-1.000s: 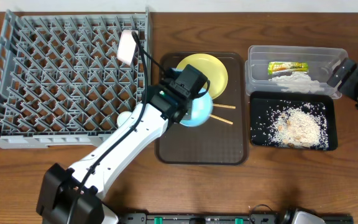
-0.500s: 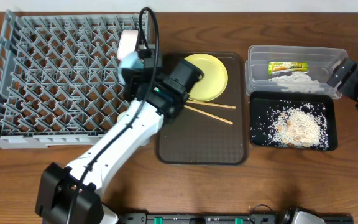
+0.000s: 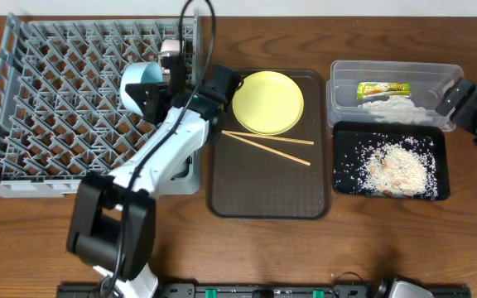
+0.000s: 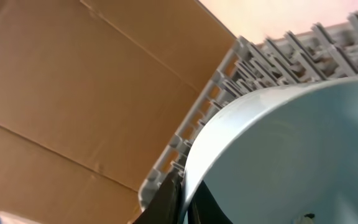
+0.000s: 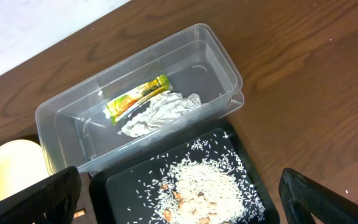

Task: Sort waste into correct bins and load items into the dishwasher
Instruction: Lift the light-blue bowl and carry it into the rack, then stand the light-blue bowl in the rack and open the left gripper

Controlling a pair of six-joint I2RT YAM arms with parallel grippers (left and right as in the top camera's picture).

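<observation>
My left gripper (image 3: 150, 93) is shut on the rim of the light-blue bowl (image 3: 137, 80) and holds it tilted over the right part of the grey dish rack (image 3: 48, 99). In the left wrist view the bowl (image 4: 291, 155) fills the lower right of the frame, with a black finger (image 4: 166, 199) pinching its rim. The yellow plate (image 3: 267, 102) and the chopsticks (image 3: 268, 143) lie on the brown tray (image 3: 267, 194). A small white cup (image 3: 171, 50) sits in the rack. My right gripper (image 3: 460, 99) is open and empty beside the clear tub (image 3: 342, 95), which holds the wrapper (image 5: 138, 96) and tissue (image 5: 160, 112). Rice (image 5: 204, 186) lies in the black tray (image 3: 346, 178).
The rack takes up the table's left side, the brown tray the middle, and the two bins the right. My left arm reaches across the rack's front right corner. The right wrist view shows bare wooden table (image 5: 316, 93) right of the bins.
My left gripper has lifted the light-blue bowl off the brown tray and carried it left and back over the rack. The chopsticks now lie uncovered. The right arm has not moved.
</observation>
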